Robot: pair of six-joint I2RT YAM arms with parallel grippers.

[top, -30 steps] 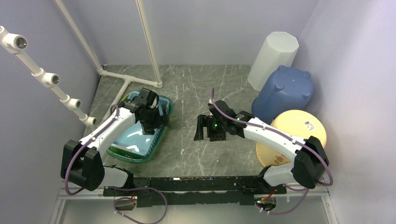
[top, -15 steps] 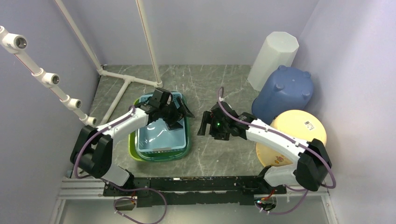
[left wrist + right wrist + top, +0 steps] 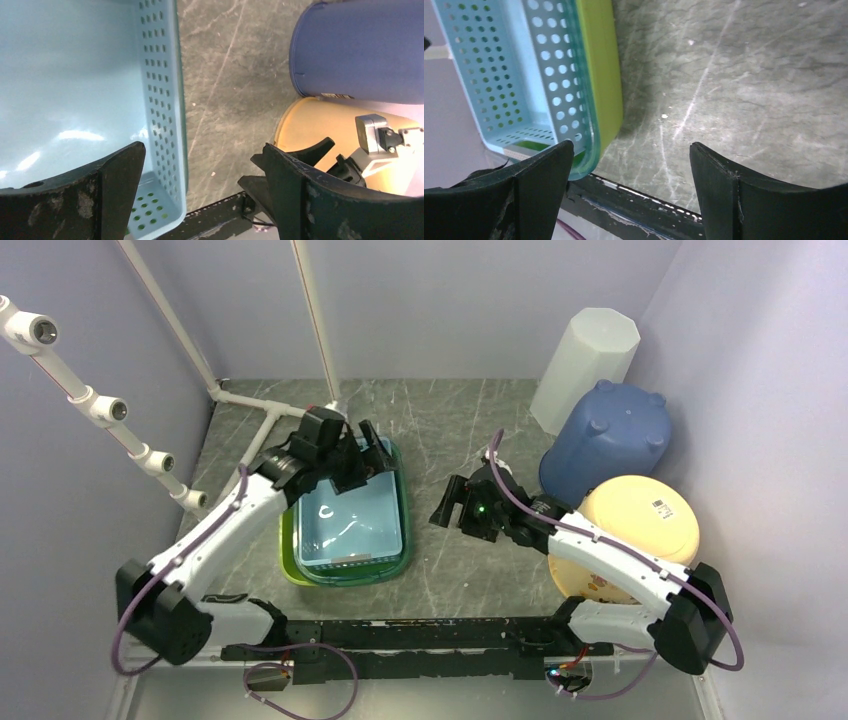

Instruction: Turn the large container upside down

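Observation:
The large container [image 3: 352,525] is a light-blue perforated basket nested in a green tub [image 3: 288,548]. It sits flat on the table left of centre, opening upward. My left gripper [image 3: 366,454] hovers open above its far right corner, holding nothing. The left wrist view shows the basket's perforated wall [image 3: 161,100] under the left finger and bare table between the jaws of the left gripper [image 3: 202,167]. My right gripper [image 3: 447,506] is open over the table just right of the basket. The right wrist view shows the right gripper [image 3: 631,162] empty, with the basket's near corner [image 3: 544,80] and green side [image 3: 603,75] beside its left finger.
An upturned blue bucket [image 3: 606,440], a white octagonal bin [image 3: 586,362] and a yellow basin [image 3: 632,525] crowd the right side. A white pipe frame [image 3: 268,412] stands at the back left. The black rail [image 3: 420,632] runs along the near edge.
The basket has swung from a skewed, tilted pose at the left to sit square and flat, further right. My left gripper moved to its far corner. The right gripper barely moved.

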